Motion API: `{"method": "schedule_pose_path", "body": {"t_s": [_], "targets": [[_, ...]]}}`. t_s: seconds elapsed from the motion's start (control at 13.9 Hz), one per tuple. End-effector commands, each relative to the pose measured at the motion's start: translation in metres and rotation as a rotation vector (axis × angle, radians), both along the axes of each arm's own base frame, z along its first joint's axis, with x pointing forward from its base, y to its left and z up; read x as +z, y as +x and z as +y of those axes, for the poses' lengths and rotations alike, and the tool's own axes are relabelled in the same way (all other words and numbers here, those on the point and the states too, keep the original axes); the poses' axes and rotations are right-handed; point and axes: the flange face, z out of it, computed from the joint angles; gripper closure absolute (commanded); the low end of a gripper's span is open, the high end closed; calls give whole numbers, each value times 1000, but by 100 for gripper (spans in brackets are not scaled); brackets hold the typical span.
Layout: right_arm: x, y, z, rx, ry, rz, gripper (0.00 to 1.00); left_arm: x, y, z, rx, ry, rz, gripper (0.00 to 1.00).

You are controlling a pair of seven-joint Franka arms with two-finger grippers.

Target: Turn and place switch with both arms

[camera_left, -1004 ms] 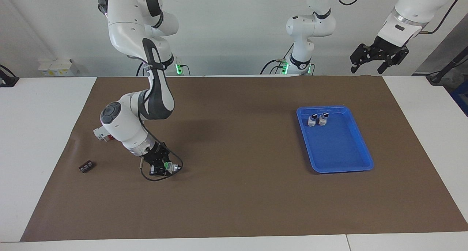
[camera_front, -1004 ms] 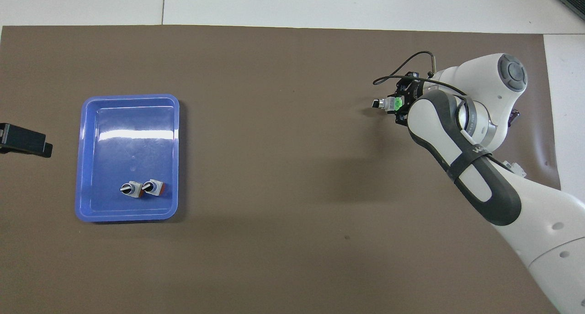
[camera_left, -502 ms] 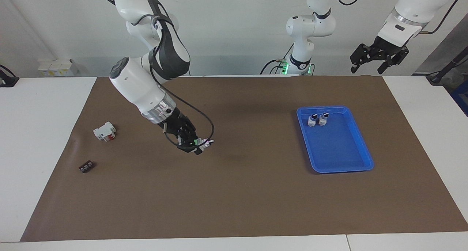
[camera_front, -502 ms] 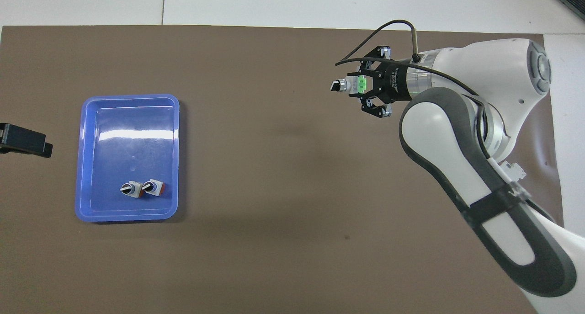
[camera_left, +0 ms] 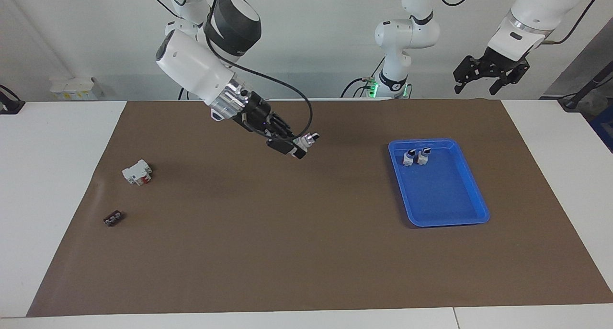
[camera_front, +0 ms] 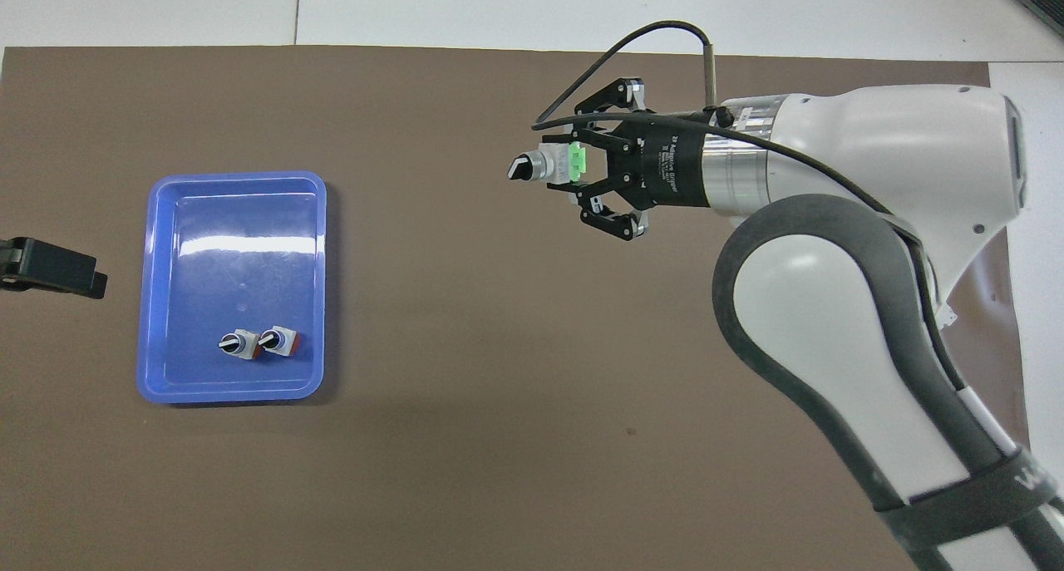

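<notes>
Compared with a second ago, your right gripper [camera_left: 298,147] has risen from low over the brown mat [camera_left: 306,252], near the white breaker [camera_left: 137,171], and swung toward the middle of the desk [camera_left: 57,142]. It now hangs in the air over the mat's middle, closed on the switch [camera_front: 549,164], whose black-and-white knob points toward the blue tray [camera_left: 471,209]. The switch has travelled with it; the green block sits right between the fingers.

Your left gripper [camera_left: 489,78] has barely shifted. It waits high over the mat's edge at the left arm's end, fingers spread and holding nothing. In the overhead view only a dark tip of it [camera_front: 51,266] shows, cut off at the frame edge.

The two similar switches [camera_left: 416,157] stand where they were, side by side in the tray's end nearer the robots. The small black part [camera_left: 113,218] on the mat has not moved either.

In the facing view the green block is hidden by the gripper; you see just the pale body and knob. In the overhead view the right arm covers the breaker almost entirely.
</notes>
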Motion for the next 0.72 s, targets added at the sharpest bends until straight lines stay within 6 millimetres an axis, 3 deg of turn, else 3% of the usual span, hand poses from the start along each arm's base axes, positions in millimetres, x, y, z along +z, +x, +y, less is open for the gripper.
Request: {"method": "schedule_pose_path", "body": {"t_s": [0.0,0.14,0.22,0.29,0.36,0.5,0.65], "targets": [[12,-12,29,48,49,-40,100,3,2,-12,-37,5,-80,12],[26,-26,66,15,149,-61,100,3,3,-25,-67,-20,-96,12],[27,-35,83,14,156,-80,100,4,3,-31,-86,-67,-101,19],[27,-40,91,24,157,-85,100,4,3,-36,-100,-119,-96,57],[27,-41,92,29,158,-83,100,4,3,-41,-112,-137,-102,60],[28,-54,108,58,157,-80,100,8,4,-56,-130,-204,-120,61],[27,-57,111,63,154,-82,100,13,4,-63,-158,-321,-138,60]]}}
